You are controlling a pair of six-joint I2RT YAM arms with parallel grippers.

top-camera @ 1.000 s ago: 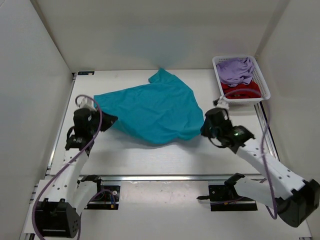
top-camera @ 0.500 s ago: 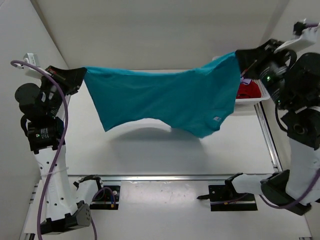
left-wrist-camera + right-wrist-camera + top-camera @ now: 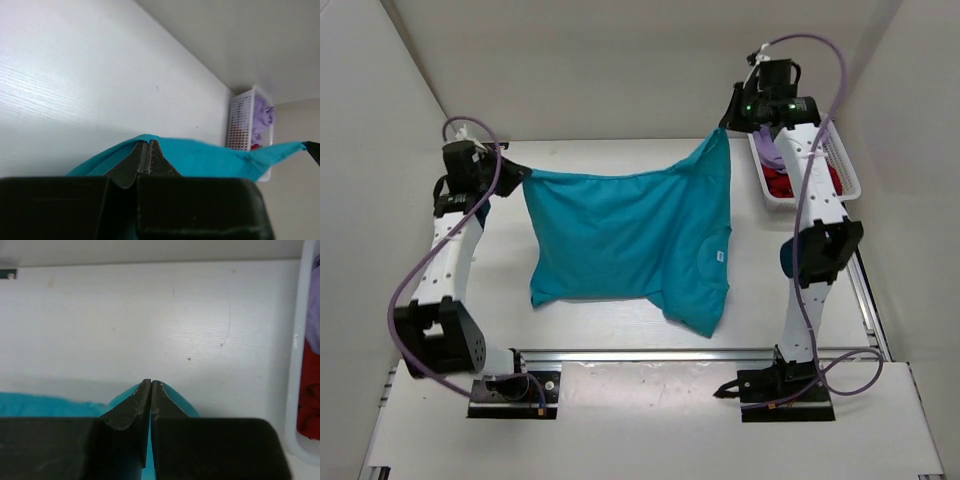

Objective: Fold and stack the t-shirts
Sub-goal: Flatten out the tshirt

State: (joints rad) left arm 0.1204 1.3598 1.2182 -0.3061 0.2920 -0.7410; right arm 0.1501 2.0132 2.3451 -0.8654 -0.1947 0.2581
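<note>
Top external view: the teal t-shirt hangs spread between both arms, beside the basket on the right arm's side. The left gripper pinches the corner far from the basket, and the right gripper pinches the corner just beside it. The lower hem droops toward the table. No fold made, no stack begun. The lavender t-shirt and dark red t-shirt lie crumpled in the basket, so all three are left to do

Left wrist view: jaws together, clamped on teal cloth, which stretches taut toward the basket

Right wrist view: jaws together on teal cloth, with the basket wall close at the side and red cloth inside it

Surface and room: pale wood-grain tabletop with faint specks, enclosed by plain white walls
</note>
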